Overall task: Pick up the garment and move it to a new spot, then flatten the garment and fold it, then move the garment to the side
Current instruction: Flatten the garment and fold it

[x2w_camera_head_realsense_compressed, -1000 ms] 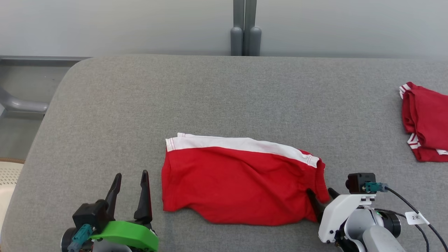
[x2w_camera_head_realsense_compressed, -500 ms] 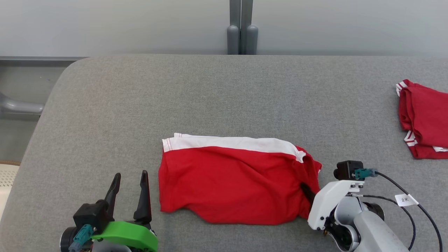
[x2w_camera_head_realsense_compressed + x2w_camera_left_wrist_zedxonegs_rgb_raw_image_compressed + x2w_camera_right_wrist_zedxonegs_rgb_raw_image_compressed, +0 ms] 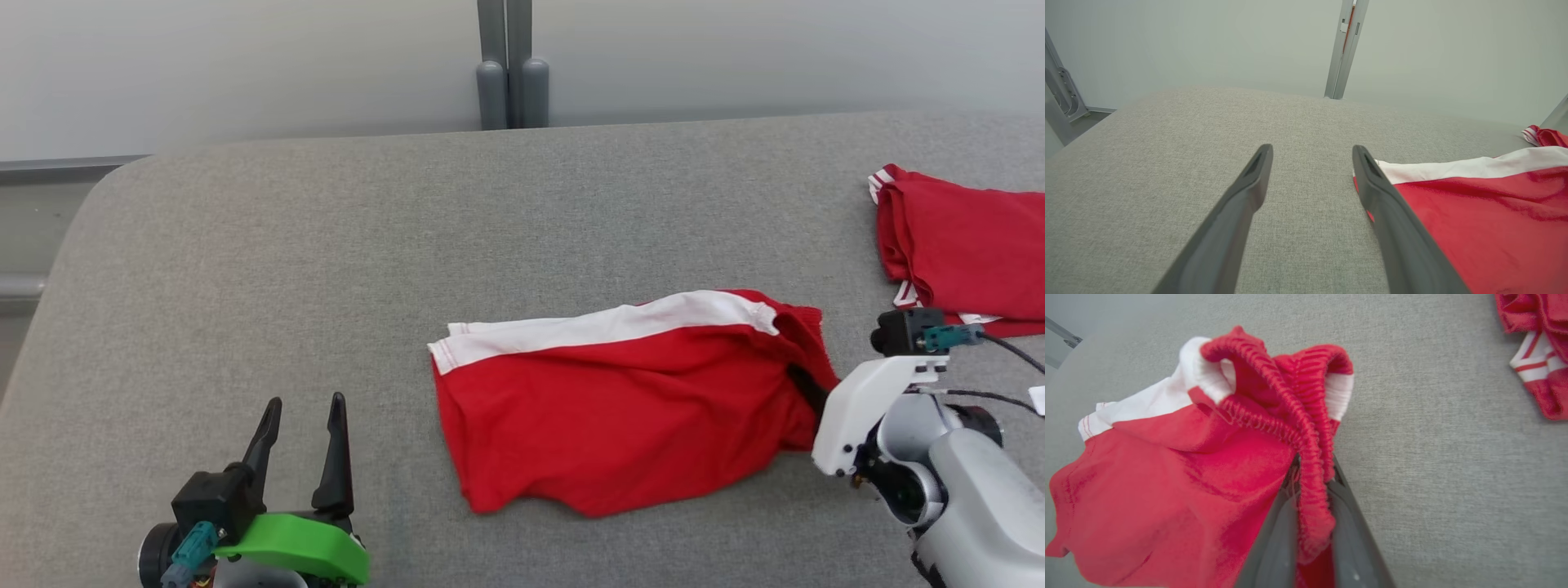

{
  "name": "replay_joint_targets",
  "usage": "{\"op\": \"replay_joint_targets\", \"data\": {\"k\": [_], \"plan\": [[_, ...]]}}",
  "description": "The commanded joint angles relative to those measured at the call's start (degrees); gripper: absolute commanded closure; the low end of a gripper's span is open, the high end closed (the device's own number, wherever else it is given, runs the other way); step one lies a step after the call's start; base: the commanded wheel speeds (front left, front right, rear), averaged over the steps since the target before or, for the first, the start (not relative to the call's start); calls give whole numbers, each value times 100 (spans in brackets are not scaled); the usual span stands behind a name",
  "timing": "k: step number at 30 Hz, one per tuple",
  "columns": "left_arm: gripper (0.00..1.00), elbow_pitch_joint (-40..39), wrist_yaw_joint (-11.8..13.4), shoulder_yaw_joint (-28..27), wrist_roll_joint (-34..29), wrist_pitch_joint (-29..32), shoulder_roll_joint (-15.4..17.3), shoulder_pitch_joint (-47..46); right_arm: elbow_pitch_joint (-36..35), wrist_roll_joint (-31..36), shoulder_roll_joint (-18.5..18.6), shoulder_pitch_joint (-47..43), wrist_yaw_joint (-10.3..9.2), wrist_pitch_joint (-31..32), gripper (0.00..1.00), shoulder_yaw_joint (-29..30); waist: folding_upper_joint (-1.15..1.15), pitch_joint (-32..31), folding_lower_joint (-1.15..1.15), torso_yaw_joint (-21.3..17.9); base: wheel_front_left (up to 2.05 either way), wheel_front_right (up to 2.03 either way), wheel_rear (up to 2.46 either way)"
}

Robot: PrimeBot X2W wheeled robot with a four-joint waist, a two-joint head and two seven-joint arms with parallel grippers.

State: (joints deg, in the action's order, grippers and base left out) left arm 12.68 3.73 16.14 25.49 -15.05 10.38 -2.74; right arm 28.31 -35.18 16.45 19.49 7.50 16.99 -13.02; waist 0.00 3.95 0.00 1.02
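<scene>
On the grey table [image 3: 326, 245] I have my right hand [image 3: 807, 390] clamped on the red garment [image 3: 620, 425] just ahead (left hand [image 3: 302, 406] spread wide).

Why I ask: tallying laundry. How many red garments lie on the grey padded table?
2. Red-and-white shorts at centre, waistband pinched by the right gripper; a red folded garment at far right, cropped; more may lie beyond.

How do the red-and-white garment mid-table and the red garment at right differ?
The red-and-white garment mid-table lies spread out; the red garment at right is folded in layers. The right gripper is shut on the first one's waistband; nothing touches the second. Both are red with white trim.
</scene>
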Motion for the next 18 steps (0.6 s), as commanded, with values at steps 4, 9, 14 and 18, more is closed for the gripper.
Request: {"op": "replay_joint_targets", "data": {"k": [4,9,14,18], "plan": [[0,-11,-45,-7,-60,-15,-25,-58,-167,-61,315,112,-3,152,100,133,0,79,0,-198,0,0,0],[0,26,-78,-17,-93,-15,-47,-128,-421,-180,287,41,-2,304,100,65,0,137,0,-284,0,0,0],[0,86,-109,-17,-109,-15,-67,-177,-781,-412,79,-54,-1,390,100,-160,0,135,0,-285,0,0,0],[0,120,-134,-20,-126,-15,-86,-203,-1164,-638,-68,-113,-1,459,100,-418,0,93,0,-210,0,0,0]]}}
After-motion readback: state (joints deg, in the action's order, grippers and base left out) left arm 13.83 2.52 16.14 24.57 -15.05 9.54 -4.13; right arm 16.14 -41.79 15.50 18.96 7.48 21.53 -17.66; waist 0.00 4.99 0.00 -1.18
